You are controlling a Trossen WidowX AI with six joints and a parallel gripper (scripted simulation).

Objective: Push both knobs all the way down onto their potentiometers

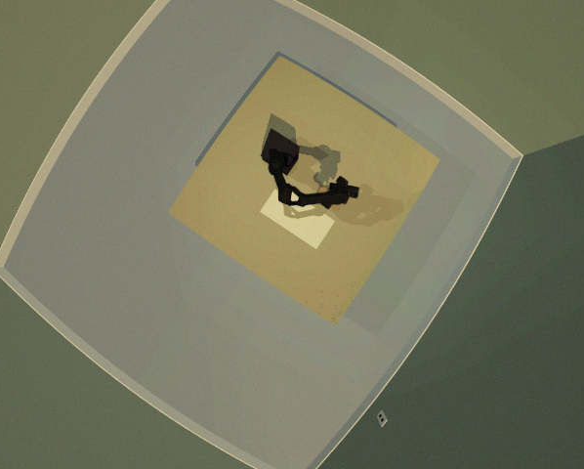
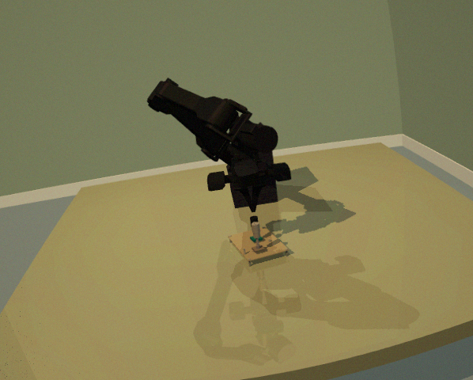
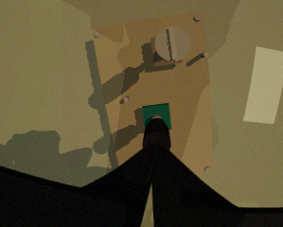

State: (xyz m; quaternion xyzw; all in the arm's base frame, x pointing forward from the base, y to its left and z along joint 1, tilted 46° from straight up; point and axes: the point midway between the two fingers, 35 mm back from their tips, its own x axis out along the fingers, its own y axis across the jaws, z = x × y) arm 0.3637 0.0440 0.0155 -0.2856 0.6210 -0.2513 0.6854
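Note:
The circuit board [image 2: 240, 241] [image 3: 190, 90] stands on short legs, mostly hidden by the arm in the top view. A black knob [image 2: 253, 219] [image 3: 156, 136] stands high over the green potentiometer [image 2: 252, 238] [image 3: 163, 111]; the shaft between them is mostly hidden. A light grey knob [image 2: 255, 229] [image 3: 179, 43] stands raised on its shaft above the brown potentiometer [image 2: 259, 248], with a visible gap below it in the exterior view. My gripper [image 2: 253, 210] [image 3: 154, 151] is shut and empty, its tips pointing down just above the black knob; a small gap shows in the exterior view.
Small posts [image 2: 244, 251] [image 3: 126, 99] stand on the board near its edges. A pale rectangle [image 1: 302, 230] [image 3: 265, 85] lies on the table [image 1: 241, 222] [image 2: 126, 265] beside the board. The arm's dark base [image 1: 280, 144] stands farther back. Arm shadows cross the board and table.

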